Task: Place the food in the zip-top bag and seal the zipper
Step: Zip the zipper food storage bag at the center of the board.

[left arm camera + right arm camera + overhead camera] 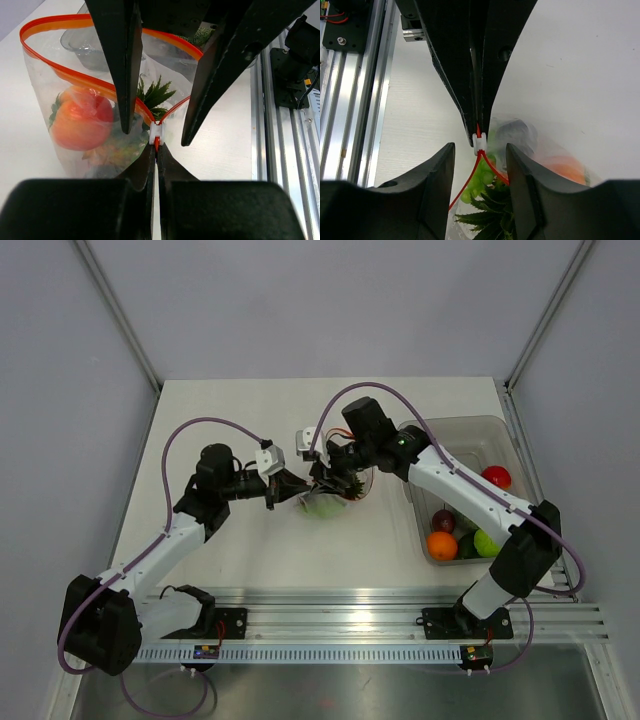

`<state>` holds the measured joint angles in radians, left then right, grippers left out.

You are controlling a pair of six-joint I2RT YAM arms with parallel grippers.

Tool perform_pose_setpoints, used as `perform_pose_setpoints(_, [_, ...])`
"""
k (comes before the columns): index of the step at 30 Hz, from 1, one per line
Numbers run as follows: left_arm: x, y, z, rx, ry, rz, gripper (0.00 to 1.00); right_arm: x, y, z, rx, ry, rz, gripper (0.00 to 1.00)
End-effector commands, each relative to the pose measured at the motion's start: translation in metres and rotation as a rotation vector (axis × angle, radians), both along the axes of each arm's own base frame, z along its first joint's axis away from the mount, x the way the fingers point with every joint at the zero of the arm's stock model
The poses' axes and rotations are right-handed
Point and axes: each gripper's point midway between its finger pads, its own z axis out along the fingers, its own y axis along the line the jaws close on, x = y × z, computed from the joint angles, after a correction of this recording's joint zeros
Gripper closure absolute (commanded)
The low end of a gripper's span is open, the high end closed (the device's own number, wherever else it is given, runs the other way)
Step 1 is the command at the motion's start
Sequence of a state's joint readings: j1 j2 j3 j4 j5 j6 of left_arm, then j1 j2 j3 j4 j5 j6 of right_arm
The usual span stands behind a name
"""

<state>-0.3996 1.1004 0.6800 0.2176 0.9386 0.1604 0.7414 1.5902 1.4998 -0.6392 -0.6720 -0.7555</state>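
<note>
Both of my grippers meet at one end of the zipper (pixel 60 18), and between them they hide a good deal. From above, the zip-top bag (pixel 40 80) is a pale green smudge with some orange-red rim and dark green leaves by the two wrists, and I cannot make out its outline there.

My left gripper (pixel 156 150) has its fingers pressed together on the zipper's closed end, just behind the white slider (pixel 156 134). Its own black body blocks everything nearer, so the bag's base is out of sight. My right gripper (pixel 480 147) faces it from the opposite side with fingers apart. One finger stands on each side of the slider, with a gap showing on both.

Beyond the left gripper the bag's mouth gapes open. Through the crinkled plastic I see an orange-red piece (pixel 80 125) and pineapple leaves (pixel 155 95). A grey rounded shape behind them is too blurred to name. Just ahead of the right gripper a light green piece (pixel 479 182) sits half covered by the leaves.

My left arm reaches forward with a bent elbow, its wrist turned level toward the other arm. My right arm arches back over the clear bin (pixel 470 425). More food (pixel 442 545) lies in that bin, well to the right of both grippers, and the bin rests on the surface (pixel 230 400).
</note>
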Motion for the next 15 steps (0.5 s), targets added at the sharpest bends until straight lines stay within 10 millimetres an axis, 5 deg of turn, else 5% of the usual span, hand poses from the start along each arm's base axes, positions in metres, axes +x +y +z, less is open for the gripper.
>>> perform_pose_setpoints(1, [-0.0032, -0.0005, 0.0223, -0.040, -0.092, -0.032, 1.00, 0.0083, 0.0129, 0.0209, 0.052, -0.060, 0.002, 0.49])
perform_pose_setpoints(9, [-0.0045, -0.0004, 0.0212, -0.038, -0.082, -0.035, 1.00, 0.0098, 0.0184, 0.0231, 0.080, -0.053, 0.001, 0.62])
perform_pose_setpoints(15, [-0.0049, 0.0003, 0.0200, -0.033, -0.081, -0.036, 1.00, 0.0126, 0.0167, 0.0215, 0.063, -0.054, -0.014, 0.99])
